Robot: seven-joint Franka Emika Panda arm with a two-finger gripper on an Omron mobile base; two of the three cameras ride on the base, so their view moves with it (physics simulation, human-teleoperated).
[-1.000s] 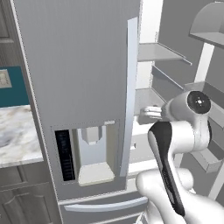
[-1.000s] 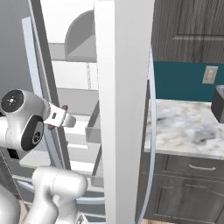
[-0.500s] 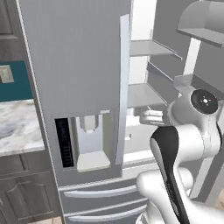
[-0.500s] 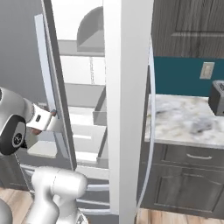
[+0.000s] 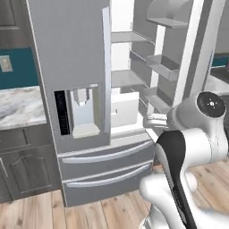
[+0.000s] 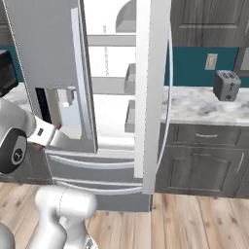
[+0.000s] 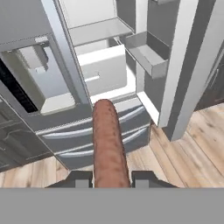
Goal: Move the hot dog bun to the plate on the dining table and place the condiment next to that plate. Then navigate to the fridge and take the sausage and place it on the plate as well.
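My gripper (image 7: 111,178) is shut on the sausage (image 7: 107,144), a long brown-red link that sticks out straight ahead between the two fingertips. It is held in front of the fridge (image 5: 71,67), about level with the lower part of the dispenser recess. In the left base view the gripper (image 5: 150,120) sits at the end of the white arm, near the fridge's open right side. The fridge's left door with the dispenser is shut and its right door (image 6: 151,87) stands open on white shelves. The hot dog bun, plate, dining table and condiment are out of view.
Two bottom drawers (image 5: 105,172) of the fridge face a wooden floor (image 6: 194,219). Marble counters over grey cabinets flank the fridge: one on the left (image 5: 20,105), and one on the right (image 6: 204,104) that carries a toaster (image 6: 226,85). The open door juts into the room.
Both base views have pulled back from the fridge, so its drawers and the floor now show; the camera moved. The gripper stays shut on the sausage.
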